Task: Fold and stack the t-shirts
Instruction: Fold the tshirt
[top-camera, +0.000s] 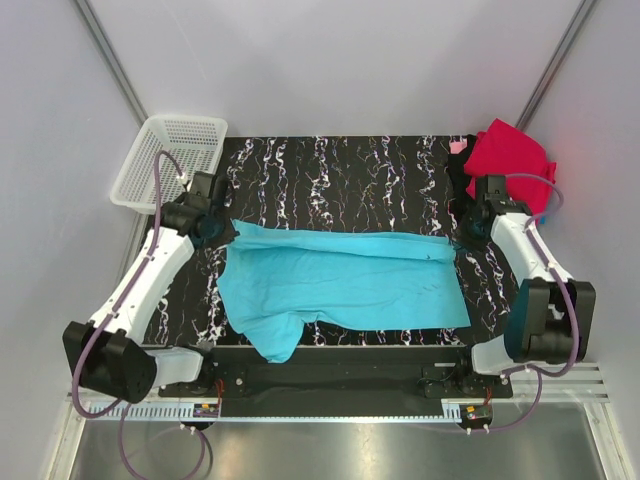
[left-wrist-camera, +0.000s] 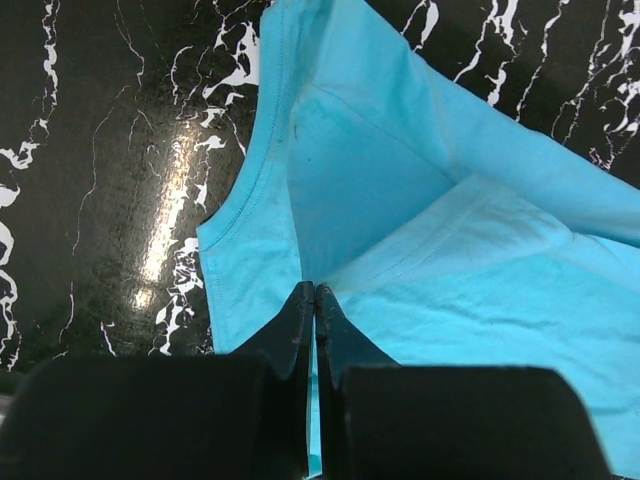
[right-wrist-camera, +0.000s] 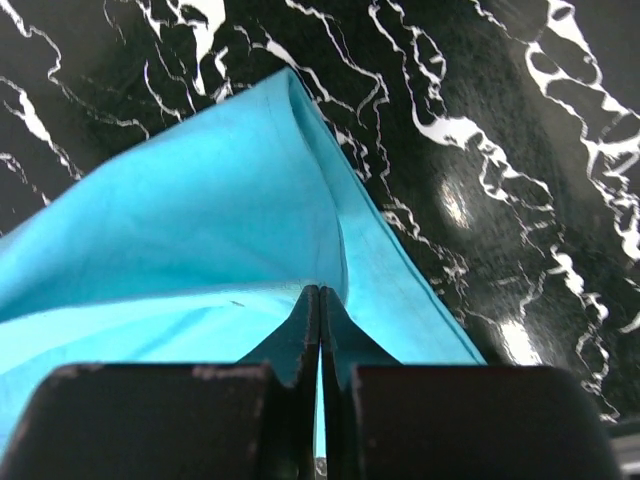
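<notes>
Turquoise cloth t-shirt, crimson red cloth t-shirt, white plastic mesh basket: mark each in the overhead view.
Turquoise cloth t-shirt (top-camera: 350, 285), top external view, middle of the spread body.
Crimson red cloth t-shirt (top-camera: 510, 155), top external view, centre of the bunched heap.
White plastic mesh basket (top-camera: 188, 140), top external view, bare mesh floor.

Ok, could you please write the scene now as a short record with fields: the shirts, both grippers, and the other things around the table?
surface: black marbled table
main shirt: turquoise t-shirt, spread across the middle, one sleeve reaching towards the near edge
left gripper: shut on the turquoise t-shirt at its far left corner
right gripper: shut on the same shirt at its far right corner
other shirt: red t-shirt, heaped at the far right corner, not folded
basket: white mesh basket, beside the far left corner
</notes>
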